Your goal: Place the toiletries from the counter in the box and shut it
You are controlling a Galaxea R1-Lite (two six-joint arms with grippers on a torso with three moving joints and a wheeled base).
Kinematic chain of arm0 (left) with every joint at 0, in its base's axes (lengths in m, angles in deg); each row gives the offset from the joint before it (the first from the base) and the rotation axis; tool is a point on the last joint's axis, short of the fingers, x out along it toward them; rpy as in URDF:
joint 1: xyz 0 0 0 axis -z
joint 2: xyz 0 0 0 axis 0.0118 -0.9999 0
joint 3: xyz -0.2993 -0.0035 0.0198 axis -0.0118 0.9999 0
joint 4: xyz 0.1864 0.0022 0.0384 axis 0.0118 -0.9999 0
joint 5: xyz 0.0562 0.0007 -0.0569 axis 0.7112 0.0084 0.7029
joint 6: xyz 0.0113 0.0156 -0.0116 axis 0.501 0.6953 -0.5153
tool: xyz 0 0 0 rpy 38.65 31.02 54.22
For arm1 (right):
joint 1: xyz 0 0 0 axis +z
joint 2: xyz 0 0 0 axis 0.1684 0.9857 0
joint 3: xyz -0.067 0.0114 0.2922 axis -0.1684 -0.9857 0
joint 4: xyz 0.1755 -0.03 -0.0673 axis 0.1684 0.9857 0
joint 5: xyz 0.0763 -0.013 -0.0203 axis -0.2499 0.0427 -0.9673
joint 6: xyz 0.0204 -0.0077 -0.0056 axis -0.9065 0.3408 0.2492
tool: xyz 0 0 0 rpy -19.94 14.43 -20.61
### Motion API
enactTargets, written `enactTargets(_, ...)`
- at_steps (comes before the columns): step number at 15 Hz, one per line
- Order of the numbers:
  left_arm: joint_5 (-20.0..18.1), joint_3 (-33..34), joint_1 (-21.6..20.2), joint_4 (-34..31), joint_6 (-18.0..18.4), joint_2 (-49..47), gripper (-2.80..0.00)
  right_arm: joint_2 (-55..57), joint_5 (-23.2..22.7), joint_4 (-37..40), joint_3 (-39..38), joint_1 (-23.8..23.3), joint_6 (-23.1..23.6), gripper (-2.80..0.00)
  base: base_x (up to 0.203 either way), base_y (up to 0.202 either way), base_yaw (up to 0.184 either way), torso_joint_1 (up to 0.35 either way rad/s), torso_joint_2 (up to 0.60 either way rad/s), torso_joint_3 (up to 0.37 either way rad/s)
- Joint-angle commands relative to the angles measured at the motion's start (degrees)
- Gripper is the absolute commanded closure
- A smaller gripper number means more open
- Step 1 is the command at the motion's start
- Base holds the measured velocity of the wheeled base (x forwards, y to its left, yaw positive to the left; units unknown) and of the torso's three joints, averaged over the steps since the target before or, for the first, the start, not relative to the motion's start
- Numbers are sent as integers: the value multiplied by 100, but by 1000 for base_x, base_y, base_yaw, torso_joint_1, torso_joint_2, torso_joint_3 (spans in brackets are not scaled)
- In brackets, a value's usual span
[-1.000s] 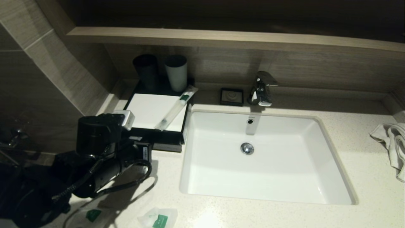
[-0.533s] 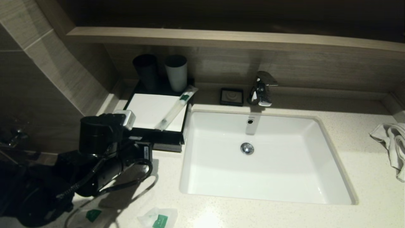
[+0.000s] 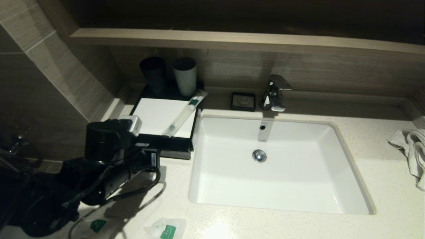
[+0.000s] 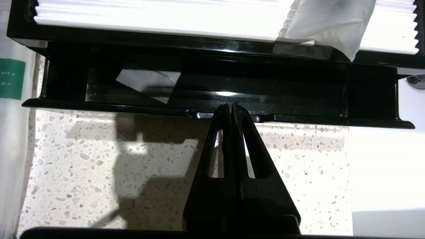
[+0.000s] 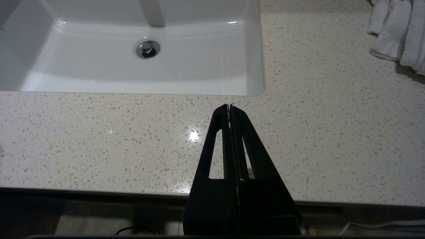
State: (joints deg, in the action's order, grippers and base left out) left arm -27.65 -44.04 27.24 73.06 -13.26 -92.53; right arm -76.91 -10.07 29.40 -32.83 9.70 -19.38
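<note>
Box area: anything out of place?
Yes. One long packet lies diagonally on the box top, overhanging its edge, not inside. The drawer is pulled out, with the shut left hand at its front lip.

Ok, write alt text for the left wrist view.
The left end effector, fingers shut, sits at the front lip of the box's pulled-out drawer, which holds one clear packet. Below it is the speckled counter; another packet's end overhangs the white top, and a green-labelled pouch shows at the edge.
</note>
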Motion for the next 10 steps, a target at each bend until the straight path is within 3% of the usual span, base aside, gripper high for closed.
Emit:
enactTargets(1, 8, -19, -2, 20, -34, -11, 0, 0, -5, 0, -7, 0, 0, 0, 0, 0, 0, 0, 0, 0)
enactTargets(10, 8, -72, -8, 20, -30, -116, 0, 0, -2, 0, -8, 0, 0, 0, 0, 0, 0, 0, 0, 0)
